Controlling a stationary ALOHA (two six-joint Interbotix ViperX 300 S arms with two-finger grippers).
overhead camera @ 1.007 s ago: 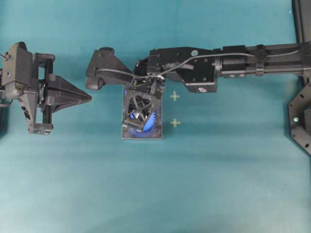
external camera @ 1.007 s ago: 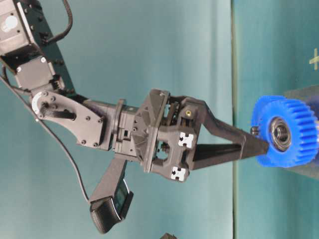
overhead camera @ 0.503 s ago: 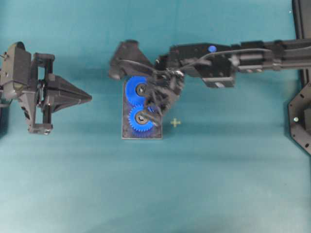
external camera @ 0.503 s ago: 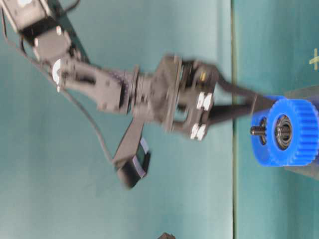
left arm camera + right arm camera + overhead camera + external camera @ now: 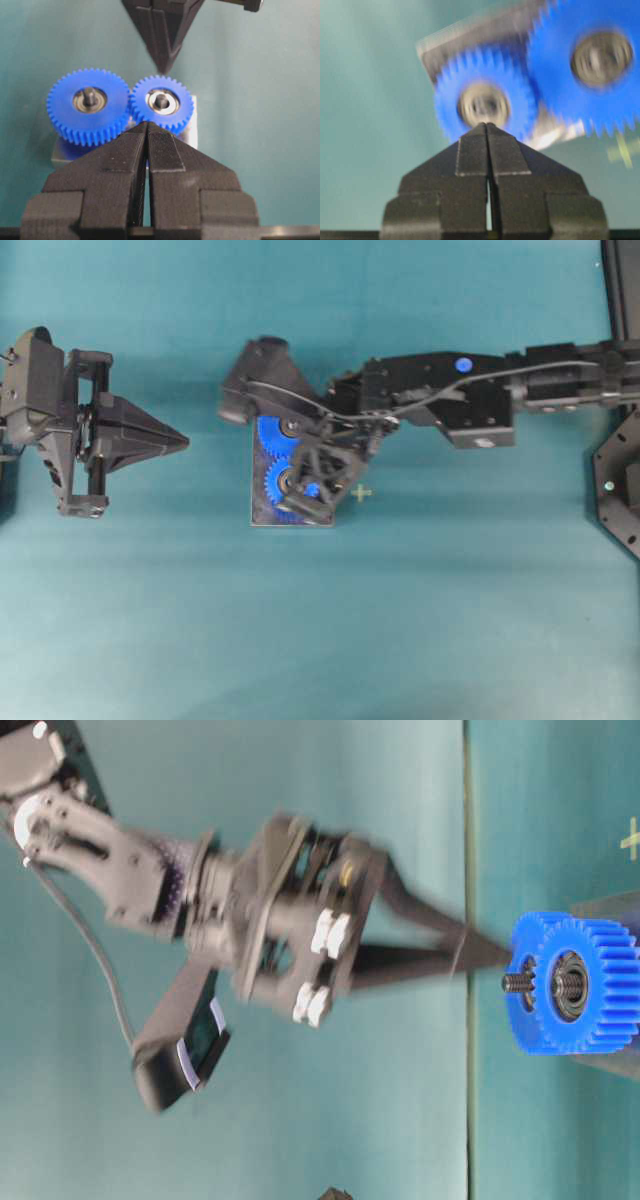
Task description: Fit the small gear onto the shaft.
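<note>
The small gear (image 5: 161, 102) sits on the shaft (image 5: 161, 101), whose pin tip shows in its hub, meshed with the larger blue gear (image 5: 89, 105) on the grey plate (image 5: 192, 135). In the overhead view the small gear (image 5: 273, 477) is partly hidden under my right gripper (image 5: 300, 495). The right gripper (image 5: 486, 125) is shut and empty, its tips just over the small gear (image 5: 482, 100); that view is blurred. My left gripper (image 5: 185, 443) is shut and empty, well left of the plate (image 5: 262, 518), pointing at the gears in its wrist view (image 5: 147, 124).
The larger gear (image 5: 268, 430) sits on its own pin at the plate's far end. In the table-level view the gears (image 5: 590, 1020) are at the right edge. Two pale cross marks lie right of the plate, one showing (image 5: 361, 493). Teal table all round.
A second ago the right gripper covered the plate. It then drew back, leaving both gears showing, and its wrist has turned; now its tips hover over the small gear. The left arm has not moved.
</note>
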